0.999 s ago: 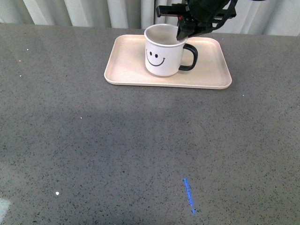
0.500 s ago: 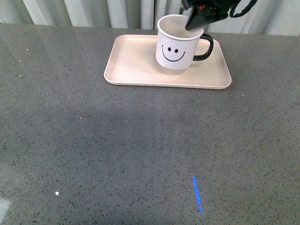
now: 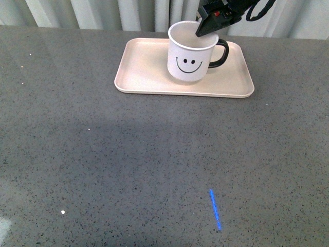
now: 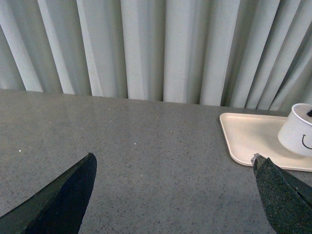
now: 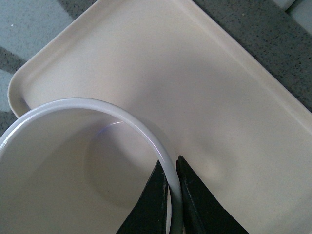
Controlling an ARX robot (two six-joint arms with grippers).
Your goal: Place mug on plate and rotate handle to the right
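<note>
The white mug [image 3: 188,57] with a black smiley face is over the pale pink-beige plate [image 3: 144,72] at the far side of the table. Its black handle [image 3: 219,54] points right. My right gripper [image 3: 201,30] is shut on the mug's far right rim, one finger inside and one outside; the right wrist view shows the black fingers [image 5: 192,200] pinching the rim [image 5: 165,156] above the plate [image 5: 234,107]. My left gripper [image 4: 173,192] is open and empty over bare table, left of the plate [image 4: 248,141] and the mug [image 4: 297,129].
Pale pleated curtains [image 3: 103,13] hang behind the table's far edge. The grey speckled tabletop [image 3: 128,164] carries a short blue light streak [image 3: 215,210] near the front.
The mug, held by my right gripper, moved right across the plate and lifted, then came slightly back left and lower. The smiley face has turned to face the front.
</note>
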